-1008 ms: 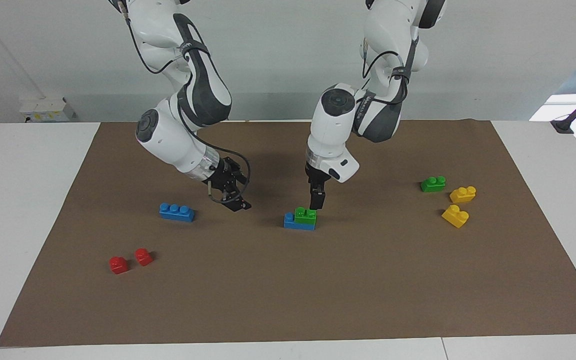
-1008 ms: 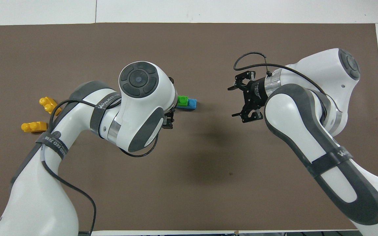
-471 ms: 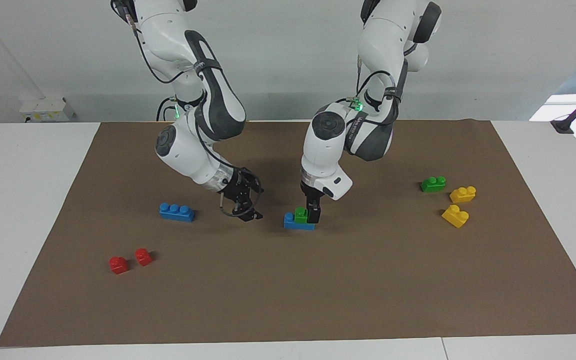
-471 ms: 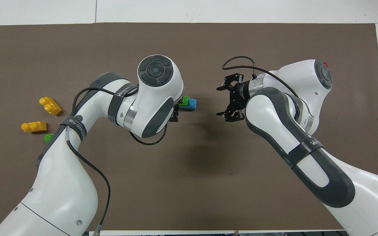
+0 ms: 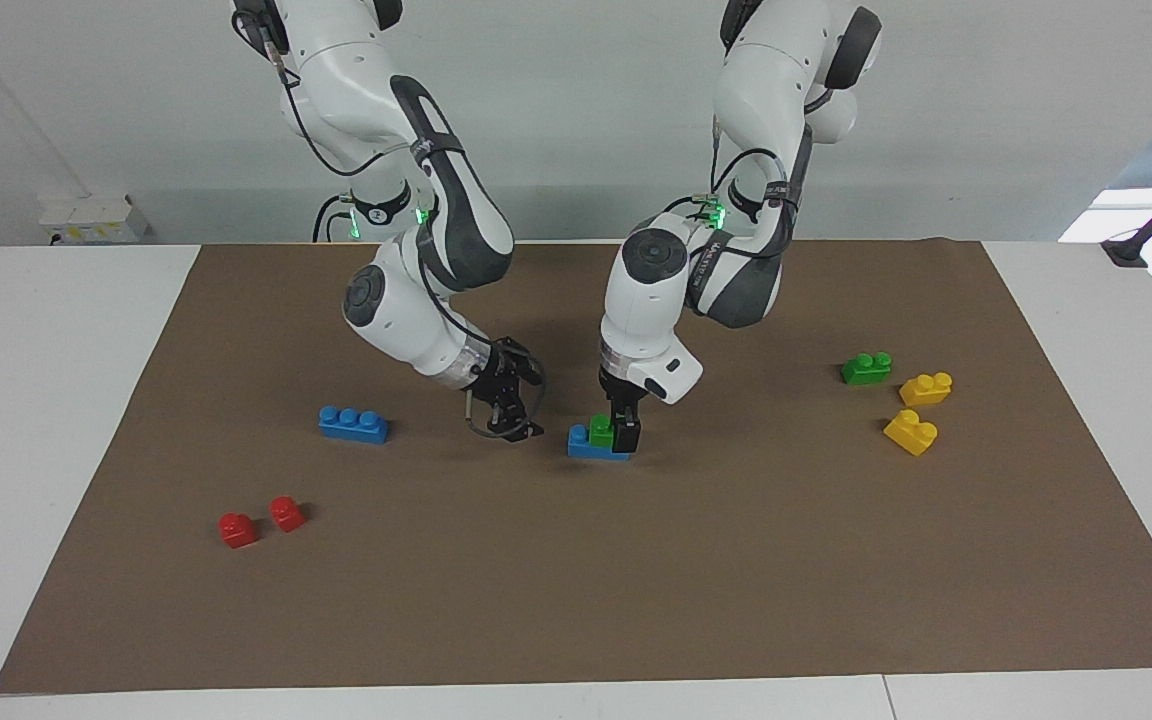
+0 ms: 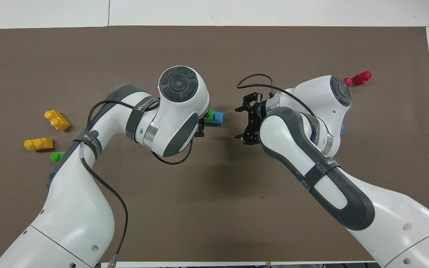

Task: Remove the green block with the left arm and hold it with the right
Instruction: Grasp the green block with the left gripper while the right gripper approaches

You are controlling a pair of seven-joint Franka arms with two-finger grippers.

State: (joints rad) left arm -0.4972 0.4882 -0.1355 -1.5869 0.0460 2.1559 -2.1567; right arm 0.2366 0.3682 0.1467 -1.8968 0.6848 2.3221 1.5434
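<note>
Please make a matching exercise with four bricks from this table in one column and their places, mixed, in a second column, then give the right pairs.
1. green block
2. lone blue brick
3. red bricks
4. yellow bricks

A. beside the spare green brick
B. stacked on a blue brick, at the left gripper
C. toward the right arm's end, farthest from the robots
D. on the mat beside the right gripper

Pairs: 1-B, 2-D, 3-C, 4-A

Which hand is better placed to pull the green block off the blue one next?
Left. The left hand is down at the green block, which sits on the blue block. The right hand, fingers open, hangs beside the stack without touching it, fit to steady the blue block.
</note>
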